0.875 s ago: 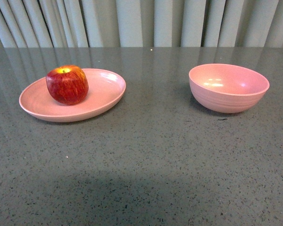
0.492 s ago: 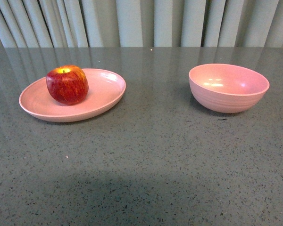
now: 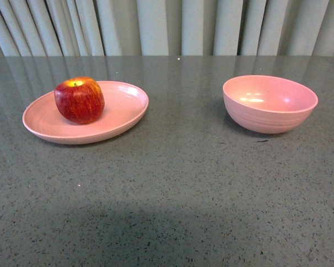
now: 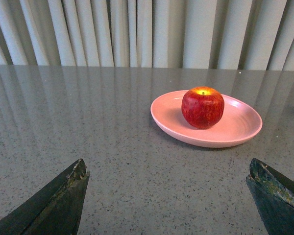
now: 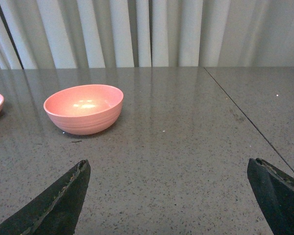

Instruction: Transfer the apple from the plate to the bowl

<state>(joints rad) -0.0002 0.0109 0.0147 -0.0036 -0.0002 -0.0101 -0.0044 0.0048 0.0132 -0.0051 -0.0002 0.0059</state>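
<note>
A red apple (image 3: 79, 100) with a yellow stem dip sits upright on the shallow pink plate (image 3: 122, 108) at the left of the grey table. The deep pink bowl (image 3: 270, 103) stands empty at the right. Neither arm shows in the front view. In the left wrist view the apple (image 4: 202, 107) rests on the plate (image 4: 240, 127) well beyond my left gripper (image 4: 167, 169), which is open with nothing between its dark fingertips (image 4: 76, 174). The right wrist view has the bowl (image 5: 84, 108) far ahead of my open, empty right gripper (image 5: 167, 167).
Pale pleated curtains (image 3: 167, 26) hang behind the table's far edge. A seam (image 5: 250, 122) runs across the tabletop beside the bowl in the right wrist view. A small dark speck (image 3: 262, 141) lies in front of the bowl.
</note>
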